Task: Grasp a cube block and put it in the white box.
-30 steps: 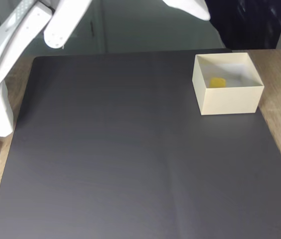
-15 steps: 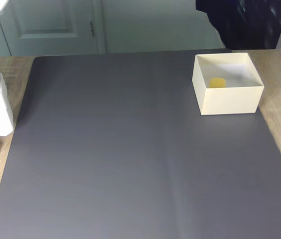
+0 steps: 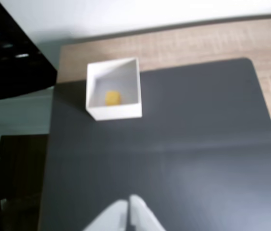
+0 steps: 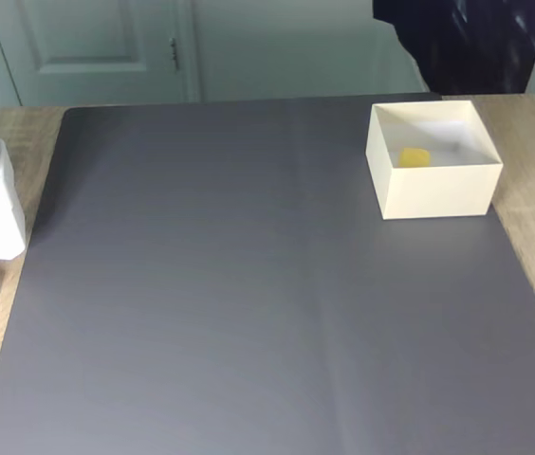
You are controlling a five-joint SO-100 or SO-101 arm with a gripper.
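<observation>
While the jaws press together empty, the small yellow cube block (image 4: 415, 156) sits inside the white box (image 4: 435, 194).

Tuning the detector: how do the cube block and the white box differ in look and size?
Colour: the cube block is bright yellow; the white box is cream-white.
Size: the cube block is far smaller; the white box is several times wider.
Form: the cube block is a solid piece with rounded edges; the white box is thin-walled, open on top.
Placement: the cube block lies inside the white box, which stands on the dark mat.
Shared: squarish outlines.
</observation>
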